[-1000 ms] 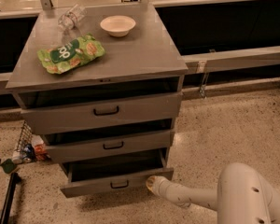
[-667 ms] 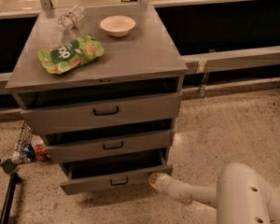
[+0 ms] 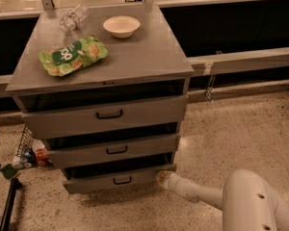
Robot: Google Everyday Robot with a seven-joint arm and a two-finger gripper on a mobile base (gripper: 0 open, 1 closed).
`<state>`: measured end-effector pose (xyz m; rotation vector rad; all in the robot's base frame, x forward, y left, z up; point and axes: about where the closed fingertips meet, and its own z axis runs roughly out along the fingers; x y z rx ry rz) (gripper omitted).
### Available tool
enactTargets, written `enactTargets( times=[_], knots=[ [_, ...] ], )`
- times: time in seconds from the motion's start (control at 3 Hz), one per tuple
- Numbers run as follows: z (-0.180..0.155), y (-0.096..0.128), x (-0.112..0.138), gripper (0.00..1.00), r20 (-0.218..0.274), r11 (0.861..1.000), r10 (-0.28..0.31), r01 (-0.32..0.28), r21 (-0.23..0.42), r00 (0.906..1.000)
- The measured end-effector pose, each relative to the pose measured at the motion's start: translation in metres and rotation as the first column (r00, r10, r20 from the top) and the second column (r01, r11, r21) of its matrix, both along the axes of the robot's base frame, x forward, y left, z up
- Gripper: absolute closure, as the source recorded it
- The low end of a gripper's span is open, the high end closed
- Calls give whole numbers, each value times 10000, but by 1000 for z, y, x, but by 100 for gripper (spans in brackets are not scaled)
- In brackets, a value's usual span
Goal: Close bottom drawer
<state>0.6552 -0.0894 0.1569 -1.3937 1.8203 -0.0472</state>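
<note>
A speckled floor (image 3: 241, 134) is filling the lower half of the view. A grey cabinet (image 3: 180, 88) is standing on it, taking up the middle and the 9 o'clock side. Its flat top surface (image 3: 139, 57) is carrying a few small things.

The robot's white arm (image 3: 253, 206) is reaching in from the 5 o'clock corner and pointing toward 10 o'clock, low along the floor.

The cabinet's three drawers are all sitting slightly pulled out, each showing a dark gap above its front. The top drawer (image 3: 149, 112) is showing the tallest front, and the middle drawer (image 3: 149, 147) is sitting beneath it. The bottom drawer (image 3: 91, 182) is lying lowest, at about 6 o'clock from the cabinet's middle. Its shallow front is jutting a little past the cabinet's base.

On the surface, a green snack bag (image 3: 73, 55) is lying toward 9 o'clock. A white bowl (image 3: 121, 26) is sitting at 1 o'clock from the bag, apart from it. A crumpled clear plastic bottle (image 3: 72, 18) is lying at 12 o'clock from the bag.

The tool (image 3: 164, 178) is resting at the 3 o'clock end of the bottom drawer's front, just beside its lower corner or touching it. Whether the tool is open or closed cannot be told.

A small black handle (image 3: 122, 180) is sitting at the middle of the bottom drawer's front, at 9 o'clock from the tool.
</note>
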Motion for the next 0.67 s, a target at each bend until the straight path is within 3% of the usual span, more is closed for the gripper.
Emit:
enactTargets(
  times=[0.67],
  knots=[
    [10,-1,27,100,370,9994,333,-330,-86,9988]
  ],
)
